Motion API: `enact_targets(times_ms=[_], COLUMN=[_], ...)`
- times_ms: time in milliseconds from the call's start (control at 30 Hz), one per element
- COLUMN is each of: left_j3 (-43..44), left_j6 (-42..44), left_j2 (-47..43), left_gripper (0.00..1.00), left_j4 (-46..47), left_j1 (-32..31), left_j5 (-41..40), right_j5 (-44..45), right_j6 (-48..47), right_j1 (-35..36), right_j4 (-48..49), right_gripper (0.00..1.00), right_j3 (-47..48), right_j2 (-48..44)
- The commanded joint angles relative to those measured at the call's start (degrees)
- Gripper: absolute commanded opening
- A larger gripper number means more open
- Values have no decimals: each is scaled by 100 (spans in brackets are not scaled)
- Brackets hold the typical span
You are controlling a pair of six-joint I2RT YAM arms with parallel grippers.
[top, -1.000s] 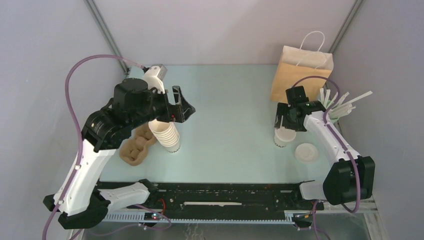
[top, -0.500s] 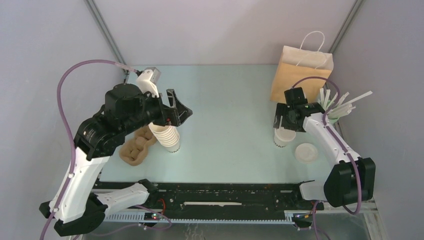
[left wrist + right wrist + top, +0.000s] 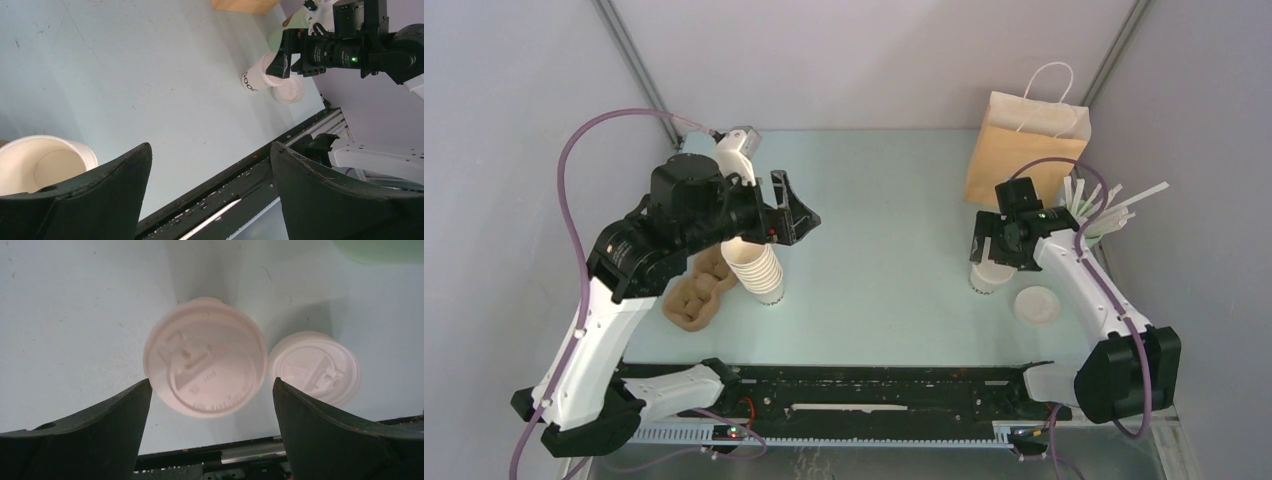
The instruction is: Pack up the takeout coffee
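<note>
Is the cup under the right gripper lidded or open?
Lidded: a white lid covers the cup; a second lid lies loose beside it.

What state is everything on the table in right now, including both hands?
takeout coffee: upright, lid on, not gripped.
loose lid: flat on the table, beside the takeout coffee.
stack of cups: nested, mouth up.
paper bag: standing upright, handles up.
cup carrier: lying on the table, partly hidden.
left hand: open, empty.
right hand: open, above the takeout coffee.
</note>
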Motion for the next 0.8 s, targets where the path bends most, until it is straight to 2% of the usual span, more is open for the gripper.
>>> enact_targets(times_ms=[0,233,367,500,667,767], left_j3=[461,492,587,641,630,356], left_j6=[72,119,235,264,240,158], left_j2=[94,240,264,323,142,-115], left_gripper=[93,93,93,93,93,94], left_j4=[110,142,135,176,137,245], left_j1=[39,44,49,62,61,73], left_j5=[202,289,154,182,105,-142], right_j5=[-129,-148,-445,-885,-1226,-1423], right_j6=[-1,-90,279,1432,3776,4548], right_j1=[-28,-147,-455,-961,-2006,-2359], right_j4=[-417,-838,-361,1015,2237,2603], right_gripper=[100,100,99,99,95,95], right_j3=[526,1563,2485,2786,2176,1993], right_j2=[-429,-474,-278,-253,-300,-81])
